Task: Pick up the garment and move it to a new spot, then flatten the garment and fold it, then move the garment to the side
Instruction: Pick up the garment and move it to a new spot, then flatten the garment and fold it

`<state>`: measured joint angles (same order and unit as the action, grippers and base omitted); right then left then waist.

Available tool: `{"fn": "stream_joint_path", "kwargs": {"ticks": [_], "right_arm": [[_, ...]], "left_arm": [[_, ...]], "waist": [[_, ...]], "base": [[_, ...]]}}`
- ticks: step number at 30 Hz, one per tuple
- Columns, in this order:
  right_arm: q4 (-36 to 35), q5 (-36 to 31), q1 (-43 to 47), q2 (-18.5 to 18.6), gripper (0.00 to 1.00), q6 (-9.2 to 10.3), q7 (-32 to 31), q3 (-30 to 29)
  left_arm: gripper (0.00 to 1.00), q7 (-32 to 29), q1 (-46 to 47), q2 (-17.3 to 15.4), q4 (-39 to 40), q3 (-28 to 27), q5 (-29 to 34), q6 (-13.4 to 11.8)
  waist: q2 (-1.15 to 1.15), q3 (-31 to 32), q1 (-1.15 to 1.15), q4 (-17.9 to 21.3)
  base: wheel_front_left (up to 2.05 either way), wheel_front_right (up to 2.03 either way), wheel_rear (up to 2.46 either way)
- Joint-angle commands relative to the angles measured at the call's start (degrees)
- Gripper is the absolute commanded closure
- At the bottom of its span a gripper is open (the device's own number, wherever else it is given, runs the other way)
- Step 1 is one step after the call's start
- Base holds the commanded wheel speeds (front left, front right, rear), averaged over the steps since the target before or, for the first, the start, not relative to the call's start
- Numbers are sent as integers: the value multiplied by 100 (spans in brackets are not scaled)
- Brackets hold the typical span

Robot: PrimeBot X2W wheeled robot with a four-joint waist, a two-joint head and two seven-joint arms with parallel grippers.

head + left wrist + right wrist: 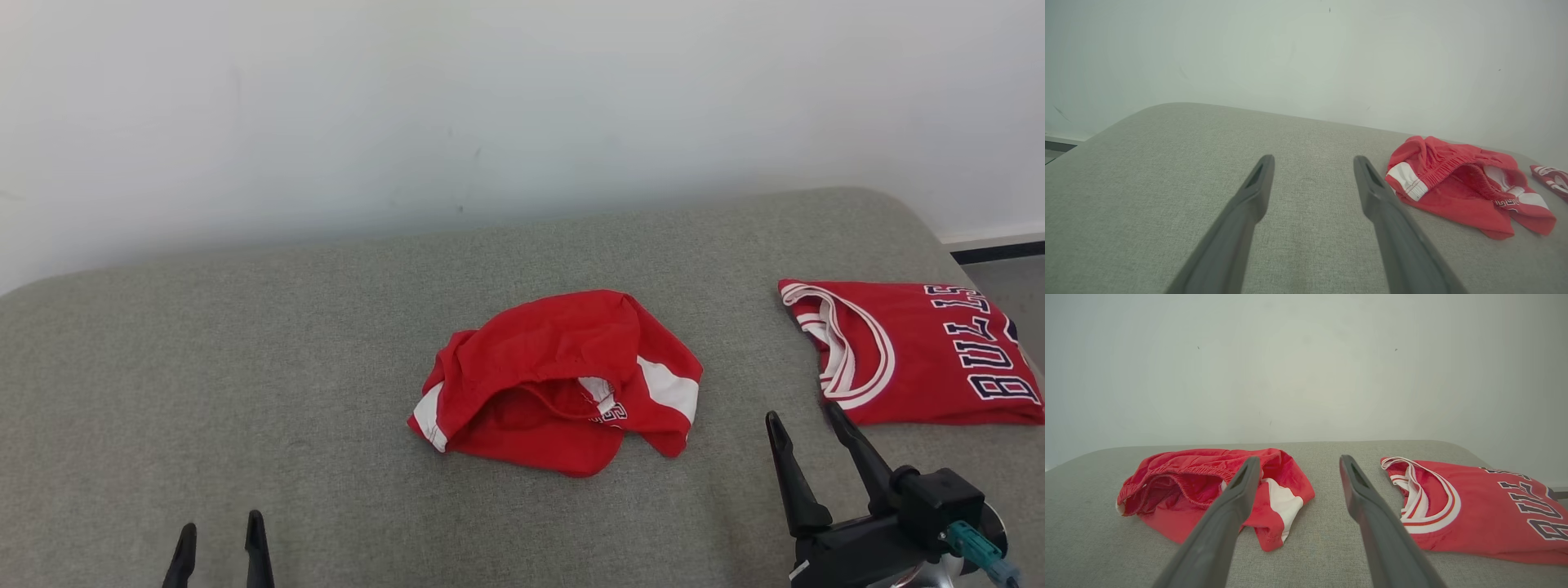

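Garment position: I see the crumpled red soft-fabric shorts with white side stripes (563, 384) on the grey woven padded surface (245, 367). They lie forward and right of the left gripper (221, 523), and forward and left of the right gripper (802, 412).
Tool state: Both grippers have their fingers spread wide apart. They are empty and touch no cloth.
Handling: I judge the shorts light, limp and not fragile. They will sag and trail when lifted, and the bunched layers may come up together.
Hold point: I would take the gathered elastic waistband, which is thicker and less likely to slip than the thin leg fabric.
Neighbour: A folded red jersey with white neck trim and dark "BULLS" lettering (914, 351) lies forward and right of the right gripper, apart from the shorts.
Left wrist view: This shows the ribbed waistband and the patterned trim beside the opening.
Right wrist view: This shows bare surface straight ahead between the fingers, and the striped corner of the shorts just beside the left finger.
Head view: This shows both grippers together.
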<state>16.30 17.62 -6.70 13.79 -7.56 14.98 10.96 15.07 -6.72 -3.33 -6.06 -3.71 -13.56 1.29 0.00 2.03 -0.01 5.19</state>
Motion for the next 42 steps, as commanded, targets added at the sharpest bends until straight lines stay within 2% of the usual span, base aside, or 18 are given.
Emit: {"fn": "stream_joint_path", "kwargs": {"ticks": [1, 28, 33, 35, 38, 42], "right_arm": [[13, -28, 90, -28, 0, 14, 25, -22], [0, 78, 36, -50, 0, 14, 26, 88], [0, 66, 32, -77, 0, 14, 26, 92], [-10, 58, 19, -85, 0, 14, 25, 101], [-27, 66, -20, -90, 0, 14, 26, 171], [-44, 76, -120, -104, 0, 14, 25, 265]], "left_arm": [[0, 7, -83, 20, 26, -33, 55, 2], [0, 8, -4, 46, -12, 165, 10, -46], [0, -112, 354, 47, -403, 603, -636, 116], [0, -307, 622, 40, -555, 841, -786, 196], [0, -770, 1206, 41, -820, 1370, -1402, 312], [0, -1208, 1803, 40, -1214, 1865, -1826, 306]], "waist": [[0, 14, 1, -14], [0, -18, 1, -31], [0, -54, 1, 3], [0, -82, 1, 39], [0, -163, 1, 183], [0, -304, 1, 432]], "base": [[0, 0, 0], [0, 0, 0], [0, 0, 0], [0, 0, 0], [0, 0, 0], [0, 0, 0]]}}
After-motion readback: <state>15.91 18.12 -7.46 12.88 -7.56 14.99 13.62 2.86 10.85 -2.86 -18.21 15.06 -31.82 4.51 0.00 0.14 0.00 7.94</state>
